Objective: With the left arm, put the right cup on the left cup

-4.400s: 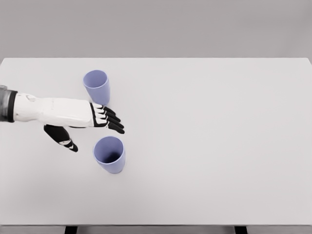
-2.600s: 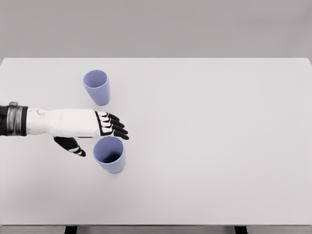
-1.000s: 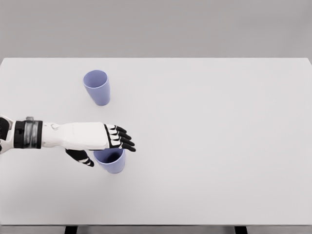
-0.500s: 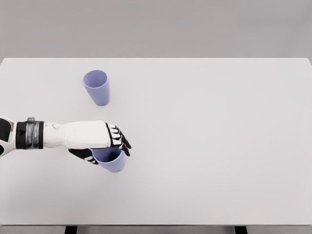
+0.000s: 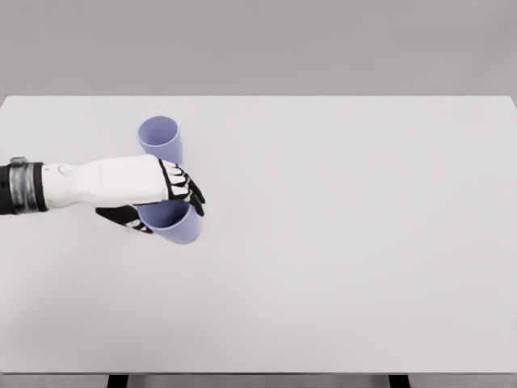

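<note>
Cup (image 5: 179, 226) now gripped by left hand (image 5: 166, 198), fingers curled round rim, carried up from its earlier table spot toward far cup (image 5: 159, 135). Grasp done; stacking remains.

This is a bare simulated test space, not a lived-in room. A plain white table (image 5: 339, 242) fills almost the whole head view, its surface flat, evenly lit and free of marks or texture. Behind its far edge there is only a uniform grey backdrop (image 5: 323, 44), with no wall features, furniture or windows to tell a home, kitchen or shop. Two dark table legs (image 5: 118, 381) show at the bottom edge. The smooth shading and soft, clean shadows have the look of a simulator's render, much like a robotics lab bench.
</note>
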Motion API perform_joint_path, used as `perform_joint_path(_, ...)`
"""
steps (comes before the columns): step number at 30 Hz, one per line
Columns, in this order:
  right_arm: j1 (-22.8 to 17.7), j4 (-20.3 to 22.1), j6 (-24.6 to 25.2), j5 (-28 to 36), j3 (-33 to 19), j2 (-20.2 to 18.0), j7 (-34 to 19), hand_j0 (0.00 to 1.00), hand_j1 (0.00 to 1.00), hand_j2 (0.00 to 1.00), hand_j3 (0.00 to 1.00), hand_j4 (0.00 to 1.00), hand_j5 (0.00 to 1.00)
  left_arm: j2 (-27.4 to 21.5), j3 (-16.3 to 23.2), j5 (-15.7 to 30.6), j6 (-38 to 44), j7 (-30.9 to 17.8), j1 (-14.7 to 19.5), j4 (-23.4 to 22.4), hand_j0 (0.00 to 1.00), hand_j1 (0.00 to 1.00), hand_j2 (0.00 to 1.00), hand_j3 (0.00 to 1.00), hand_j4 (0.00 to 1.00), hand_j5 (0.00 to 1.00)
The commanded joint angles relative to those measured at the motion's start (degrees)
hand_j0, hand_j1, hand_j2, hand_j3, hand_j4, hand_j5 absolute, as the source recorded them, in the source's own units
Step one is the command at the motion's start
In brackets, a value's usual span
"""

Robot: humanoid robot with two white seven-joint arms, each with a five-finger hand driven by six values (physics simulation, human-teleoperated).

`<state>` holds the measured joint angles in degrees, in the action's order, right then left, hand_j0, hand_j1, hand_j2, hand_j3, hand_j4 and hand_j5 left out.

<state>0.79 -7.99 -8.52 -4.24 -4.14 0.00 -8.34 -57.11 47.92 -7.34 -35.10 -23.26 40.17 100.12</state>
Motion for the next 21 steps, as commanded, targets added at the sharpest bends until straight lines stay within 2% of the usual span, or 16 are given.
perform_joint_path(1, 0.00, 0.00, 0.00, -0.07, 0.01, 0.00, -0.01, 1.00, 1.00, 1.00, 1.00, 1.00, 1.00, -0.81, -0.81, 1.45, 0.10, -0.03, 0.17, -0.02, 0.57, 0.57, 0.57, 0.57, 0.57, 0.57)
perform_joint_path(5, 0.00, 0.00, 0.00, -0.07, 0.01, 0.00, -0.01, 1.00, 1.00, 1.00, 1.00, 1.00, 1.00, -2.12, -0.81, 3.20, 0.10, -0.03, 3.43, -0.37, 0.57, 0.57, 0.57, 0.57, 0.57, 0.57)
perform_joint_path(10, 0.00, 0.00, 0.00, 0.02, 0.01, 0.00, -0.01, 1.00, 1.00, 1.00, 1.00, 1.00, 1.00, -3.18, -0.72, 7.51, 0.10, -0.82, 7.29, -1.68, 0.57, 0.57, 0.57, 0.57, 0.57, 0.57)
perform_joint_path(13, 0.00, 0.00, 0.00, 0.02, 0.01, 0.00, -0.01, 1.00, 1.00, 1.00, 1.00, 1.00, 1.00, -3.18, -0.46, 9.27, 0.10, -5.12, 9.32, -2.83, 0.57, 0.57, 0.57, 0.57, 0.57, 0.57)
perform_joint_path(21, 0.00, 0.00, 0.00, 0.02, -0.08, 0.00, -0.01, 1.00, 1.00, 1.00, 1.00, 1.00, 1.00, -1.60, -0.02, 9.18, 0.10, -7.23, 12.92, -8.63, 0.57, 0.57, 0.57, 0.57, 0.57, 0.57)
